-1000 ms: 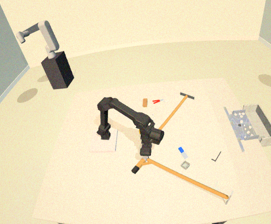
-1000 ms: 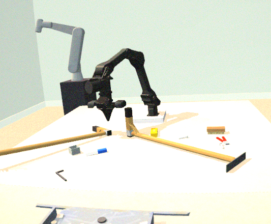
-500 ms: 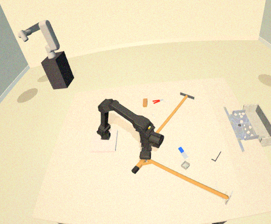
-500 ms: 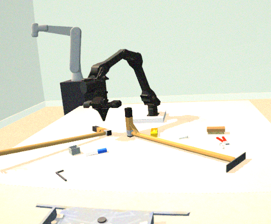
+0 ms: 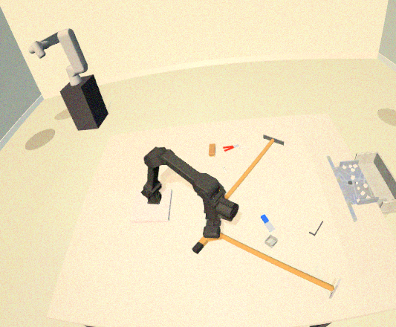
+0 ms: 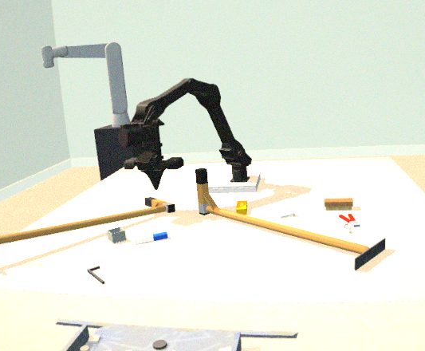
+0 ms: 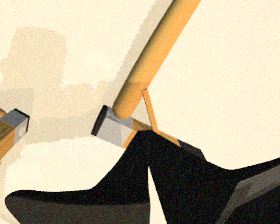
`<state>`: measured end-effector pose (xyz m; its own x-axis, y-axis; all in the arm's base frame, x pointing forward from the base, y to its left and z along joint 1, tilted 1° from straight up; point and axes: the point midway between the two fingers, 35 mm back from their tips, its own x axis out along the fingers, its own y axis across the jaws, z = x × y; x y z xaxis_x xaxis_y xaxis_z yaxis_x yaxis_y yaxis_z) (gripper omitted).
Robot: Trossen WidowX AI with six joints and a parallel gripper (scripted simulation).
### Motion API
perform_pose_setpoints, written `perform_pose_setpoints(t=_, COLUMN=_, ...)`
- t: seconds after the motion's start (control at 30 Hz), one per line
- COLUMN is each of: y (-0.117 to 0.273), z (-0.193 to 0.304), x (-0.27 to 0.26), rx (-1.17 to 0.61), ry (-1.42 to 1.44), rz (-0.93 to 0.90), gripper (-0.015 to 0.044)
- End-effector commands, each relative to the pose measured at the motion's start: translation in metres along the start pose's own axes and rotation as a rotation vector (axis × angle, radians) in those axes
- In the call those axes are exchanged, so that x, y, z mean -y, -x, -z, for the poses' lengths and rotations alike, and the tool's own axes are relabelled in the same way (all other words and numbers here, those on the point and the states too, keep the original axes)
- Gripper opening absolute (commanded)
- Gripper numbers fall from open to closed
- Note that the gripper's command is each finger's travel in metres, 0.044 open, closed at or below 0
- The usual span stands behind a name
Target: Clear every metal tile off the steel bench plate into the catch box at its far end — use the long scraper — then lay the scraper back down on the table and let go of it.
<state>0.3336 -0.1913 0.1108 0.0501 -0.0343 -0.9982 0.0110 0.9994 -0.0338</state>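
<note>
My gripper (image 5: 212, 235) (image 6: 156, 187) (image 7: 144, 136) is shut and empty, above the grip end of a long orange-handled tool (image 5: 277, 261) (image 6: 82, 223) (image 7: 158, 55) with a thin, light, gappy blade. A second orange-handled tool (image 5: 251, 167) (image 6: 285, 227) has a solid dark blade and an upright black-tipped grip; its grip end shows at left in the wrist view. Both tools lie on the table. Several pale tiles (image 5: 353, 177) (image 6: 95, 338) lie scattered on the bluish steel plate (image 5: 344, 190) (image 6: 202, 339) at the right in the top view. The grey catch box (image 5: 385, 178) adjoins its far end.
A dark disc (image 5: 350, 182) (image 6: 159, 344) lies on the plate. Between the tools and plate are a blue-and-white marker (image 5: 265, 219) (image 6: 159, 236), a small grey box (image 5: 271, 241) (image 6: 116, 234) and a hex key (image 5: 315, 231) (image 6: 96, 275). A brown block (image 5: 212, 149) (image 6: 338, 203) and red-handled pliers (image 5: 228, 148) (image 6: 349, 219) lie near the dark-bladed tool.
</note>
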Motion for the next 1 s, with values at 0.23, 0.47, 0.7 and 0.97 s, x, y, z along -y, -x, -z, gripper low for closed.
perform_pose_setpoints(t=0.23, y=-0.001, z=0.001, x=0.018, rx=-0.002, ry=0.004, rz=0.0, gripper=0.0)
perform_pose_setpoints(t=0.47, y=-0.001, z=0.002, x=0.029, rx=-0.002, ry=0.004, rz=0.001, gripper=0.0)
perform_pose_setpoints(t=0.7, y=-0.002, z=0.004, x=0.041, rx=-0.002, ry=0.004, rz=0.002, gripper=0.0)
perform_pose_setpoints(t=0.97, y=-0.002, z=0.007, x=0.054, rx=-0.002, ry=0.004, rz=0.003, gripper=0.0)
